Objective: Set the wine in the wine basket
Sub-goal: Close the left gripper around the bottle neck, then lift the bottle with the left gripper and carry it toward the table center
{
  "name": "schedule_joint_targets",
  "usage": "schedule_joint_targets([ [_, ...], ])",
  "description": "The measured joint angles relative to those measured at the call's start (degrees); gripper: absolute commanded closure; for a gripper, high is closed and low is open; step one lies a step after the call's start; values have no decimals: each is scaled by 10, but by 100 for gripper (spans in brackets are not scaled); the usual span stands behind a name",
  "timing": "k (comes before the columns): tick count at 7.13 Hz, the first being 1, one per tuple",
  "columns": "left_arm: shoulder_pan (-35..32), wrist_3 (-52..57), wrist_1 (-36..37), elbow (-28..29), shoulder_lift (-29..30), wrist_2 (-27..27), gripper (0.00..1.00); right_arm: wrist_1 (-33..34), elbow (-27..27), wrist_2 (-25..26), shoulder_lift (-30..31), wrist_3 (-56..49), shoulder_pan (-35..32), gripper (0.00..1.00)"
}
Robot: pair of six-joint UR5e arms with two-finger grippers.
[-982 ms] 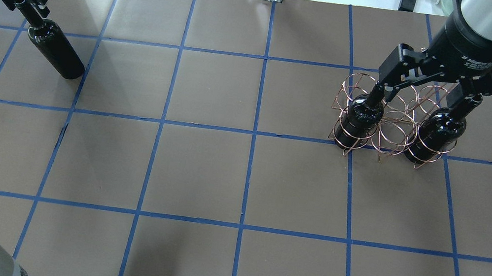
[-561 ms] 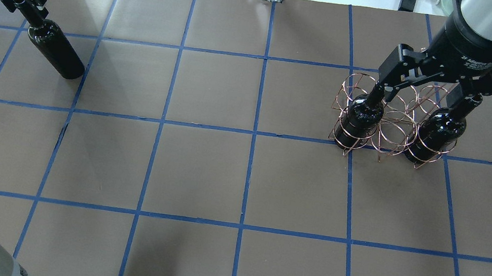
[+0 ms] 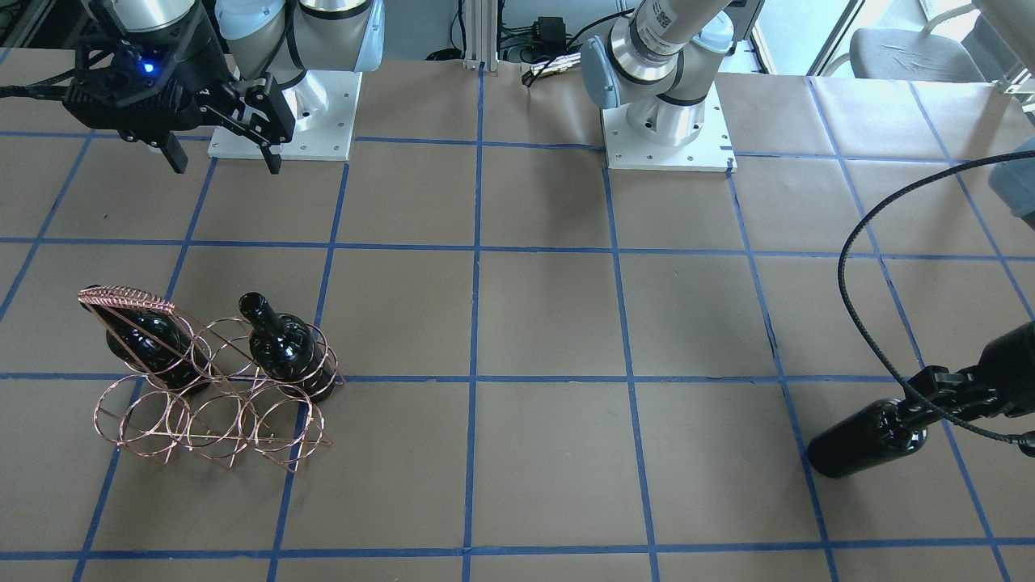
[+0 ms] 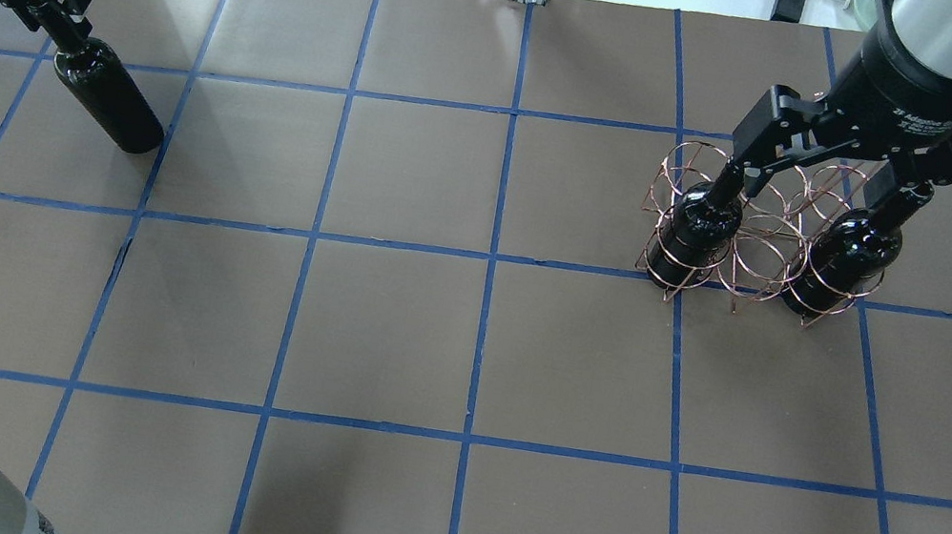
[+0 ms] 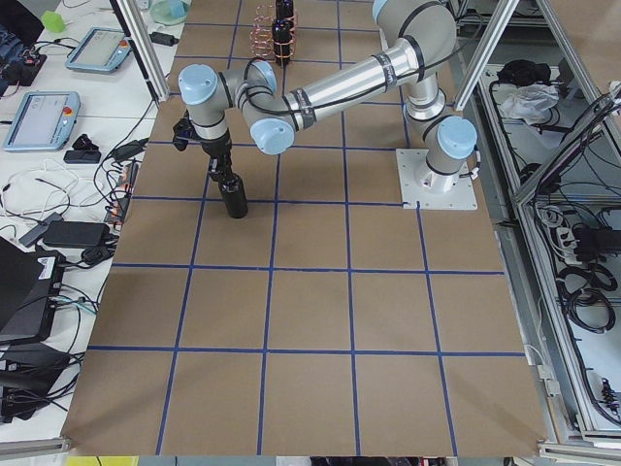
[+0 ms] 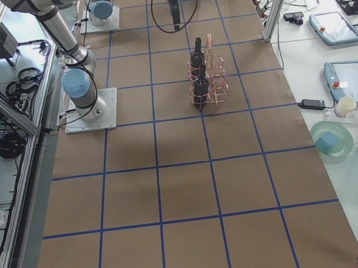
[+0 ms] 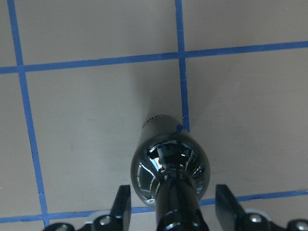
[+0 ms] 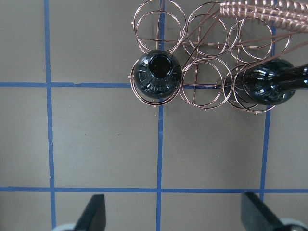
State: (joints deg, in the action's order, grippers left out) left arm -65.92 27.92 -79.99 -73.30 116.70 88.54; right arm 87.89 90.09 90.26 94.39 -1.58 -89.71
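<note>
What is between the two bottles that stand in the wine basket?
One empty ring of the wine basket, with nothing in it; the right wrist view shows this from above.

Glossy glass, copper wire, matt paper.
You see the wine (image 7: 168, 166) as smooth, near-black glass, glossy enough to mirror the lights. The wine basket (image 3: 125, 301) is thin, shiny copper-coloured metal wire, coil-wrapped along the top. The table (image 4: 388, 330) wears matt brown paper crossed by smooth blue tape (image 4: 479, 345).

Silver-tubed arms (image 5: 340, 83), pale-blue joint caps (image 5: 197, 81), a black left pincer (image 7: 174, 190) with black cable (image 3: 841, 267).
</note>
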Motion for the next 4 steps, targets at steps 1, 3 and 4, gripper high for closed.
schedule_joint_targets([
  [1,0,-6,0,0,1,0,41,0,0,0,0,0,0,0],
  [3,0,-12,0,0,1,1,97,0,0,0,0,0,0,0],
  [4,0,-13,-2,-1,-1,3,100,0,0,0,0,0,0,0],
])
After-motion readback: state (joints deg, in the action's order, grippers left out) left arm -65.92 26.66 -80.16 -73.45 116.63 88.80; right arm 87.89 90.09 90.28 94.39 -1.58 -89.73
